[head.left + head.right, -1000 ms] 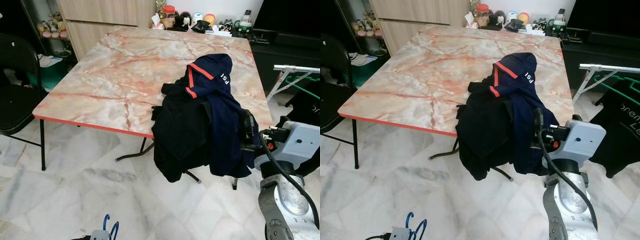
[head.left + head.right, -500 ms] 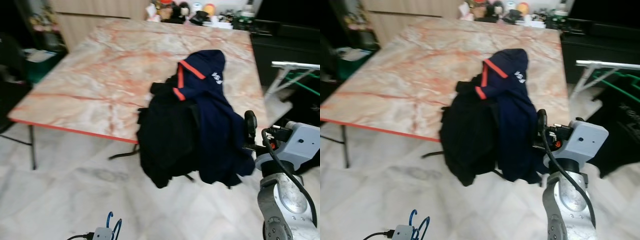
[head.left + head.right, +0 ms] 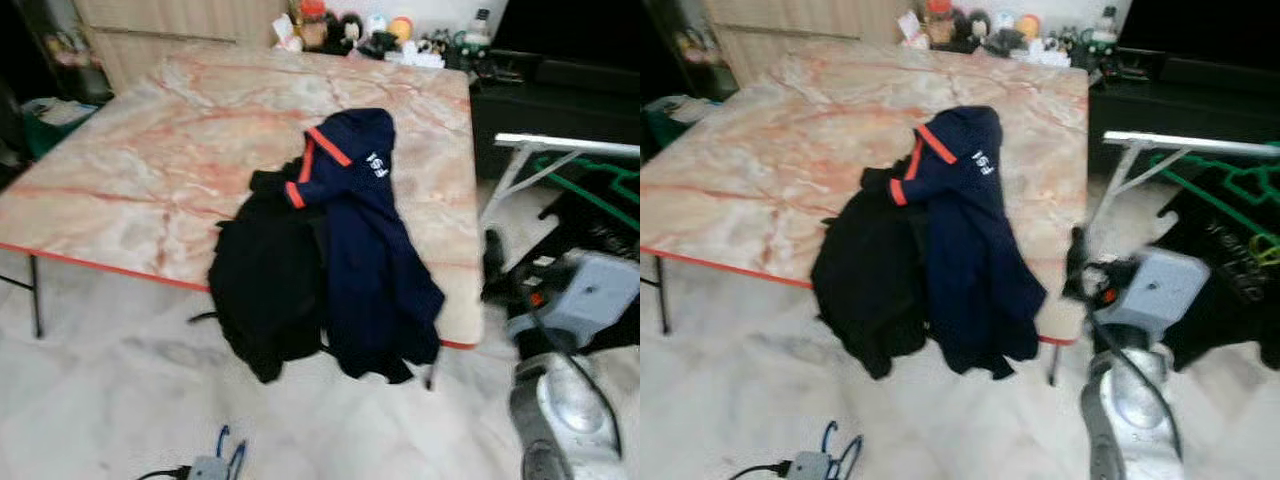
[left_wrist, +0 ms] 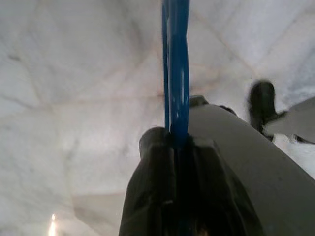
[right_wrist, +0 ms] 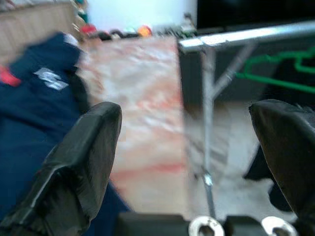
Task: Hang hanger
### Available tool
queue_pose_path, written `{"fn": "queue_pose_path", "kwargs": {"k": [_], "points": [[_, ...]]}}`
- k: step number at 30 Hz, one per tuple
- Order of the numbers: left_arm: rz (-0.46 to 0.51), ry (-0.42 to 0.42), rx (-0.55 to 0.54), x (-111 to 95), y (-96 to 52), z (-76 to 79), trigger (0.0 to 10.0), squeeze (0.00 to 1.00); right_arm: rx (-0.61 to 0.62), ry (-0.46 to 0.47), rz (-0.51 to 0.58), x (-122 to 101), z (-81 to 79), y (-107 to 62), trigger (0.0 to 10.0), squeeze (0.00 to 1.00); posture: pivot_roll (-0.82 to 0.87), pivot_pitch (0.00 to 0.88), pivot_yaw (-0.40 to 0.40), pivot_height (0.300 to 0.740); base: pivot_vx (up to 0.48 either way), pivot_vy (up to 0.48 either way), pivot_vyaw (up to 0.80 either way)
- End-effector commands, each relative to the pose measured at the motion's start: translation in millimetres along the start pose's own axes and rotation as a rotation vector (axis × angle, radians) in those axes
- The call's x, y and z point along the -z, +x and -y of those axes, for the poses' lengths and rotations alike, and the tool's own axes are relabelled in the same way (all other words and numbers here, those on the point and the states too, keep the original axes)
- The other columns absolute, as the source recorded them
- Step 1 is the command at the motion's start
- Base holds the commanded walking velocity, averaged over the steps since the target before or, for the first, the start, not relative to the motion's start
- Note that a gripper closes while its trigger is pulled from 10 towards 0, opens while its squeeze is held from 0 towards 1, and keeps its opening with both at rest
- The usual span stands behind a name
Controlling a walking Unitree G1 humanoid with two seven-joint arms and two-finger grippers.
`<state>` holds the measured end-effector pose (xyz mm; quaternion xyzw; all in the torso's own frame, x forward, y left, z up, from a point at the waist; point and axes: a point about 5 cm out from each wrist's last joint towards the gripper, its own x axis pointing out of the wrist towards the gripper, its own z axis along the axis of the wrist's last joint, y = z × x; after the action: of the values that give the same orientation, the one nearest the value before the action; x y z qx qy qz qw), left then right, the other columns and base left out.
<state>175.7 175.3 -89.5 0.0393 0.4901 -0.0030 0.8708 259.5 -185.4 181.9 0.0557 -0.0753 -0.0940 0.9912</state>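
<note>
A blue hanger [image 4: 176,59] is clamped between the black fingers of my left gripper [image 4: 177,142], low over the white floor; its blue loop [image 3: 229,450] also shows at the bottom of the left eye view. My right gripper [image 5: 184,113] is open with nothing between its fingers, held beside the table's near right corner [image 3: 493,262]. Beyond it stands a silver drying rack [image 3: 565,147] with a green hanger [image 3: 592,186] on it, also in the right wrist view [image 5: 275,66].
A marble table [image 3: 150,170] with a red edge stands ahead. A navy jacket with orange trim [image 3: 370,250] and a black garment [image 3: 265,290] hang over its front edge. Small items line the far edge [image 3: 380,30]. Dark furniture [image 3: 560,90] sits behind the rack.
The whole picture has shifted left, so the camera has turned right and more of the drying rack shows. The left gripper still holds the hanger; the right stays open.
</note>
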Motion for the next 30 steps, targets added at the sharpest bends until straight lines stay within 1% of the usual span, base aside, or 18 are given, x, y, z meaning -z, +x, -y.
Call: {"fn": "queue_pose_path", "kwargs": {"k": [1, 2, 3, 6, 7, 8, 12, 15, 18, 19, 20, 22, 24, 25, 26, 27, 28, 30], "points": [[-0.107, 0.003, 0.013, 29.5, -3.9, 4.9, 10.0, 0.0, 0.071, 0.004, -0.026, 10.8, 18.2, -2.1, 10.0, 0.0, -0.08, 0.198, -0.008, 0.74, 0.0, -0.371, 0.0], [-0.106, 0.004, 0.013, 29.5, -3.9, 4.9, 10.0, 0.0, 0.083, 0.005, -0.035, 13.9, 20.8, -2.7, 10.0, 0.0, -0.08, 0.198, -0.008, 0.74, 0.0, -0.371, 0.0], [-0.106, 0.006, 0.015, 29.2, -3.8, 5.0, 10.0, 0.0, 0.101, 0.009, -0.079, 26.2, 28.0, -4.6, 10.0, 0.0, -0.08, 0.193, -0.009, 0.74, 0.0, -0.379, 0.0], [-0.105, 0.013, 0.019, 28.7, -3.7, 5.9, 10.0, 0.0, 0.161, 0.105, -0.263, 73.8, 48.8, -17.3, 10.0, 0.0, -0.08, 0.188, -0.014, 0.74, 0.0, -0.376, 0.0], [-0.105, 0.014, 0.019, 28.8, -3.7, 6.2, 10.0, 0.0, 0.179, 0.125, -0.289, 81.3, 52.4, -20.3, 10.0, 0.0, -0.08, 0.188, -0.014, 0.74, 0.0, -0.371, 0.0], [-0.105, 0.015, 0.021, 28.8, -3.7, 6.6, 10.0, 0.0, 0.203, 0.147, -0.363, 103.2, 59.7, -28.4, 10.0, 0.0, -0.07, 0.185, -0.013, 0.74, 0.0, -0.375, 0.0], [-0.106, 0.017, 0.023, 29.1, -3.7, 7.1, 10.0, 0.0, 0.196, 0.133, -0.479, 136.7, 65.3, -40.4, 10.0, 0.0, -0.08, 0.179, -0.013, 0.74, 0.0, -0.377, 0.0], [-0.107, 0.015, 0.023, 29.7, -3.9, 7.7, 10.0, 0.0, 0.125, 0.066, -0.63, 174.4, 66.3, -56.1, 10.0, 0.0, -0.08, 0.172, -0.017, 0.74, 0.0, -0.375, 0.0], [-0.109, 0.014, 0.024, 30.4, -4.0, 8.5, 10.0, 0.0, 0.05, 0.013, -0.758, 203.4, 66.0, -73.7, 10.0, 0.0, -0.08, 0.153, -0.01, 0.74, 0.0, -0.375, 0.0], [-0.109, 0.014, 0.024, 30.4, -4.0, 8.5, 10.0, 0.0, 0.05, 0.013, -0.758, 203.4, 66.0, -73.7, 10.0, 0.0, -0.08, 0.153, -0.01, 0.74, 0.0, -0.375, 0.0], [-0.111, 0.014, 0.026, 31.0, -4.1, 9.1, 10.0, 0.0, 0.011, -0.078, -0.91, 226.5, 66.7, -97.4, 10.0, 0.0, -0.08, 0.133, -0.001, 0.74, 0.0, -0.379, 0.0], [-0.112, 0.017, 0.027, 31.4, -4.2, 9.2, 10.0, 0.0, -0.004, -0.141, -1.011, 238.5, 68.0, -114.5, 10.0, 0.0, -0.08, 0.126, 0.001, 0.74, 0.0, -0.379, 0.0], [-0.114, 0.024, 0.027, 31.8, -4.3, 8.7, 10.0, 0.0, 0.028, -0.14, -1.073, 245.0, 68.3, -126.7, 10.0, 0.0, -0.09, 0.104, 0.009, 0.74, 0.0, -0.379, 0.0], [-0.114, 0.024, 0.027, 31.8, -4.3, 8.7, 10.0, 0.0, 0.028, -0.14, -1.073, 245.0, 68.3, -126.7, 10.0, 0.0, -0.09, 0.104, 0.009, 0.74, 0.0, -0.379, 0.0], [-0.114, 0.045, 0.029, 31.6, -4.2, 8.4, 10.0, 0.0, 0.076, -0.143, -1.11, 248.5, 68.4, -133.6, 10.0, 0.0, -0.07, 0.086, 0.012, 0.74, 0.0, -0.382, 0.0], [-0.111, 0.052, 0.028, 31.1, -4.1, 8.2, 10.0, 0.0, 0.098, -0.113, -1.105, 249.2, 64.3, -132.8, 10.0, 0.0, -0.07, 0.075, 0.013, 0.74, 0.0, -0.379, 0.0], [-0.111, 0.052, 0.028, 31.1, -4.1, 8.2, 10.0, 0.0, 0.098, -0.113, -1.105, 249.2, 64.3, -132.8, 10.0, 0.0, -0.07, 0.075, 0.013, 0.74, 0.0, -0.379, 0.0], [-0.105, 0.053, 0.023, 30.2, -4.0, 7.5, 10.0, 0.0, 0.069, -0.045, -1.057, 248.4, 50.3, -120.1, 10.0, 0.0, -0.07, 0.061, 0.017, 0.74, 0.0, -0.379, 0.0]]}}
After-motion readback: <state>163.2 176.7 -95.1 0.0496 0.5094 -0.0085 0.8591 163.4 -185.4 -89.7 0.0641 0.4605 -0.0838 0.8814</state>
